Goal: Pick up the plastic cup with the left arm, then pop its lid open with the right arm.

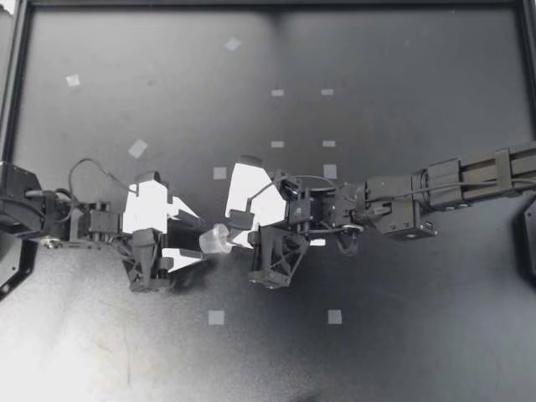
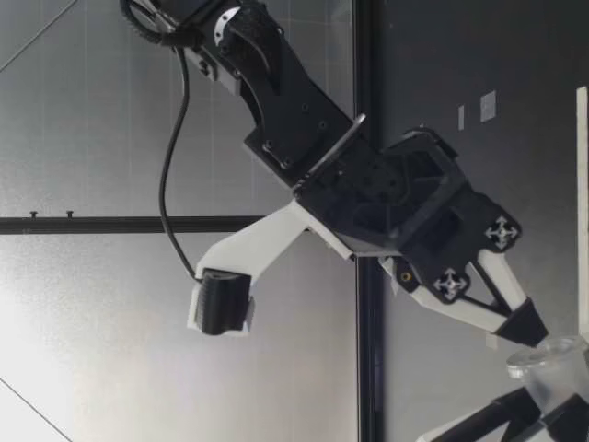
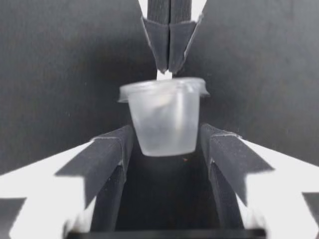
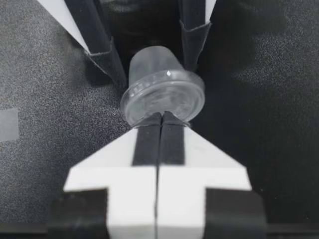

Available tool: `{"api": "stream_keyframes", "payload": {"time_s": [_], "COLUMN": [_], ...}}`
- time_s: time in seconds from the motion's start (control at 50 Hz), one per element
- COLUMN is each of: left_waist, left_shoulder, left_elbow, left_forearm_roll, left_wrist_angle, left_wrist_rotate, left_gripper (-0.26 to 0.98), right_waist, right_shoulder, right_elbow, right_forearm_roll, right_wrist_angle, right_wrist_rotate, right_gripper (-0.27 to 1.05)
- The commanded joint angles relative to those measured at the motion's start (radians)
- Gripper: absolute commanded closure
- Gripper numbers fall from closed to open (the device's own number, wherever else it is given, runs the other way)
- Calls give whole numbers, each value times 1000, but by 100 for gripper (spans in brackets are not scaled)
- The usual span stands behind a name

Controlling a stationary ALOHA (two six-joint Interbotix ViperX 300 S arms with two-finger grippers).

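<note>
Both arms meet a little left of centre in the top view, just below mid-frame. The left gripper [image 1: 203,240] comes in from the left edge and the right gripper [image 1: 235,238] from the right. A small translucent cup [image 1: 216,241] sits between the two tips.

Left gripper: partly open, its two fingers [image 3: 112,149] on either side of the cup body. A small gap at each wall shows in the left wrist view. The cup is tipped over, with its lid [image 4: 163,97] facing the right gripper.

Right gripper: fingers [image 4: 149,139] pressed flat together with no gap, tips right at the lid rim (whether they pinch an edge of it, can't tell).

The low view agrees. The right gripper [image 2: 529,327] has its tip against the cup [image 2: 552,361] rim, and the left gripper's dark fingers [image 2: 515,414] are beside the cup.

The tabletop [image 1: 402,100] is dark, with grey tape squares [image 1: 216,317] scattered over it. The nearest ones are at lower centre of the top view, well apart from the cup.
</note>
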Motion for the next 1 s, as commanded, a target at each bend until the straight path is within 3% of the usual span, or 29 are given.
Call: {"api": "stream_keyframes", "payload": {"time_s": [0.0, 0.26, 0.52, 0.64, 0.76, 0.92, 0.98], "left_waist": [-2, -2, -2, -2, -2, -2, -2], "left_shoulder": [-11, 3, 2, -11, -60, -153, -178], "left_elbow": [-18, -34, -44, -41, -17, 63, 81], "left_forearm_roll": [0, 0, 0, 0, 2, 3, 3], "left_wrist_angle": [6, 35, 44, 32, -49, -337, -426], "left_wrist_rotate": [-2, -3, -2, 0, 23, 97, 127], "left_gripper": [18, 23, 51, 54, 55, 55, 55], "right_waist": [-9, -9, -9, -9, -9, -9, -9], "right_shoulder": [-15, -21, -71, -153, -275, -403, -416], "right_elbow": [-11, -9, 21, 75, 156, 293, 341], "right_forearm_roll": [2, 2, 3, 3, 6, 15, 15], "right_wrist_angle": [-5, -3, 3, 18, 9, -146, -253], "right_wrist_rotate": [0, 0, 18, 43, 95, 261, 328], "right_gripper": [87, 87, 86, 83, 65, 20, 9]}}
